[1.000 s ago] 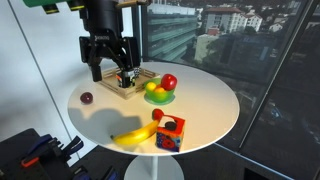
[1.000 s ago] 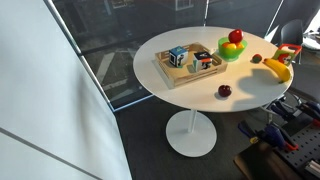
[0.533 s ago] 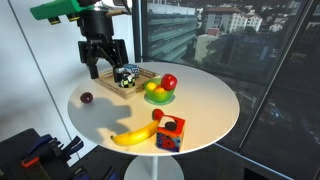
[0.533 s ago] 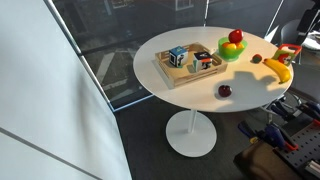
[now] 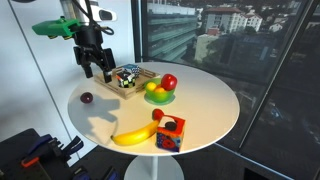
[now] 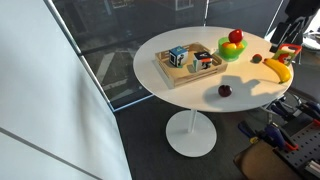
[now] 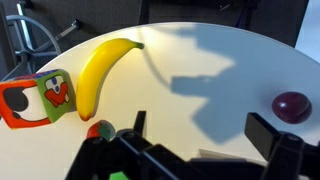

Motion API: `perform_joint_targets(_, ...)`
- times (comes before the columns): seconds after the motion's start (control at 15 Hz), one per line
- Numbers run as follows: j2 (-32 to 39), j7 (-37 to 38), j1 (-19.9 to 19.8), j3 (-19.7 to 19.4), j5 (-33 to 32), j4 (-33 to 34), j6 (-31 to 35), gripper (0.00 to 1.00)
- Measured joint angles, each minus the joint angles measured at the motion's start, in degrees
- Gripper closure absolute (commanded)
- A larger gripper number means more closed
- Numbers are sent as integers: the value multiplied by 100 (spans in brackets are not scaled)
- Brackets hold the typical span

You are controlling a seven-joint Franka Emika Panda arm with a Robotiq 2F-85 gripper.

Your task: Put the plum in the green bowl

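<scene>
The plum [image 5: 86, 98] is a small dark maroon fruit lying alone on the round white table; it also shows in the other exterior view [image 6: 224, 91] and at the right edge of the wrist view [image 7: 291, 106]. The green bowl [image 5: 158, 97] [image 6: 231, 52] holds a red apple [image 5: 169, 82] and yellow fruit. My gripper [image 5: 97, 66] hangs open and empty in the air, above the table edge between the plum and the small red fruit. In the wrist view its fingers [image 7: 205, 130] are spread over bare table, left of the plum.
A wooden tray [image 5: 136, 80] [image 6: 188, 70] with cubes lies beside the bowl. A banana [image 5: 135, 135] [image 7: 100, 70], a colourful cube [image 5: 170, 133] [image 7: 35, 98] and a small red fruit [image 5: 157, 116] lie near the table edge. Glass walls stand behind the table.
My gripper has come down and moved sideways toward the plum's side of the table. The objects have not moved.
</scene>
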Motion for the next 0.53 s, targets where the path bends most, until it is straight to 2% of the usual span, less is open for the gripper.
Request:
perform_joint_targets(0.2,56,33,113,95,204,-169,464,0)
perform_joint_targets(0.53,79,33,170,142,252,-217,570,0)
